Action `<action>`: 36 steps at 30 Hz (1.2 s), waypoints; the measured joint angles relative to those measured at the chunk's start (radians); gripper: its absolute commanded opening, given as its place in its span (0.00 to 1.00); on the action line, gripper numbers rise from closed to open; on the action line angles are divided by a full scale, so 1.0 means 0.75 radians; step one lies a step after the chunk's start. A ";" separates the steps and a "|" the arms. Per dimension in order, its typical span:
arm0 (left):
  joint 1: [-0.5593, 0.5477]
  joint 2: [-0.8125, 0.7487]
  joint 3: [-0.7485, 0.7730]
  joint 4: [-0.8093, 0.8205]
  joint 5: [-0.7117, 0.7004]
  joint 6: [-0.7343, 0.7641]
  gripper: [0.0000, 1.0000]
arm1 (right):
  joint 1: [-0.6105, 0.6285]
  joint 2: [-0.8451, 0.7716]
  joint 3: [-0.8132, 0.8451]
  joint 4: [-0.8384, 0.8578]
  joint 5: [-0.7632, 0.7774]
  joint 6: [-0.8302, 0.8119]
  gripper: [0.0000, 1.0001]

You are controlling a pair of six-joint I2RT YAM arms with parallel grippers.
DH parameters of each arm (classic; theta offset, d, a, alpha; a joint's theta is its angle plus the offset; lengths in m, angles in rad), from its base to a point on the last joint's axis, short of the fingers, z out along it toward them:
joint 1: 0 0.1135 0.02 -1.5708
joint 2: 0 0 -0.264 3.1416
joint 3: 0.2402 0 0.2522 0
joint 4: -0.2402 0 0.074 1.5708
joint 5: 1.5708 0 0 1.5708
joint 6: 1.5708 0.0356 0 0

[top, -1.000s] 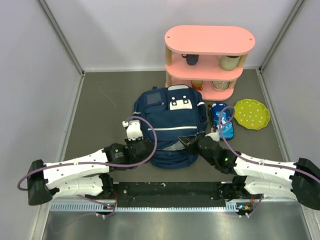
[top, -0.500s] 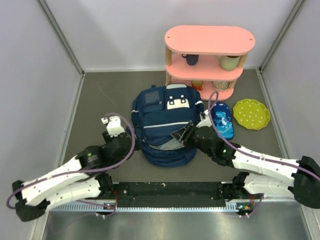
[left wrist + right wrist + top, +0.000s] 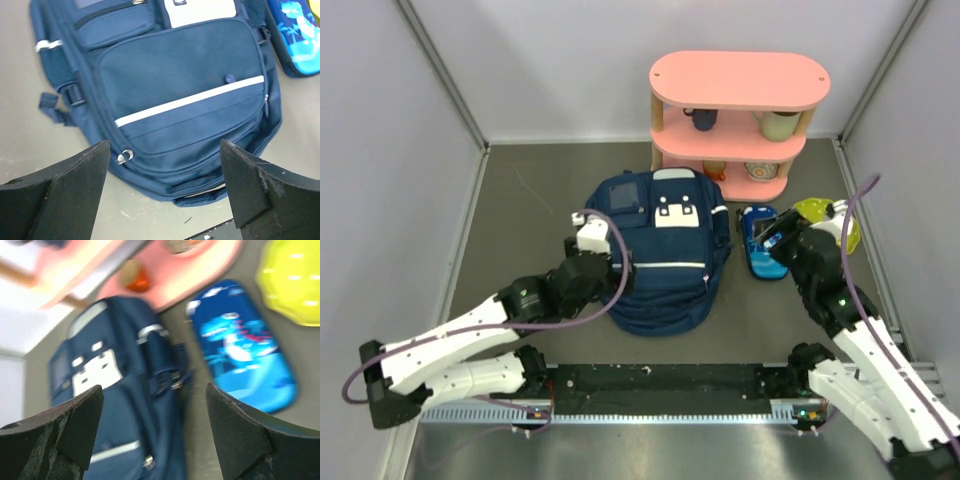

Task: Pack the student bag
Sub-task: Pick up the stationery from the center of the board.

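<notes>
Both arms are letting go. A second ago the two grippers were pinched down on the lower front of the student bag [image 3: 665,260]. Now the left gripper [image 3: 165,145] is hanging over the bag's left side with its fingers spread wide and nothing between them. The right gripper [image 3: 154,387] is swinging clear to the right, jaws also spread and empty, and is hovering over the blue pencil case [image 3: 756,240] beside the yellow-green dotted plate [image 3: 817,210].

The bag is lying flat, front up, in the middle of the grey table [image 3: 530,200]. It is just in front of the pink shelf [image 3: 740,80], with the pencil case close by its right side. The pale lining that was gaping at the lower front a second ago is no longer showing from above, and the front panel is looking smooth.

Through the left wrist camera the thin white stripe [image 3: 190,100] is running across the front pocket, and a metal zip pull [image 3: 125,156] is sitting at the lower left seam.

As for writing, the white patch [image 3: 678,212] near the top is carrying small dark marks, too small to read. The pencil case is showing a cartoon dinosaur print, blurred in the right wrist view, so any lettering cannot be made out.
</notes>
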 measured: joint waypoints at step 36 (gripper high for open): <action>0.125 1.782 1.046 0.788 0.922 -0.104 0.97 | -1.039 0.903 -0.334 0.807 -1.027 -0.165 0.88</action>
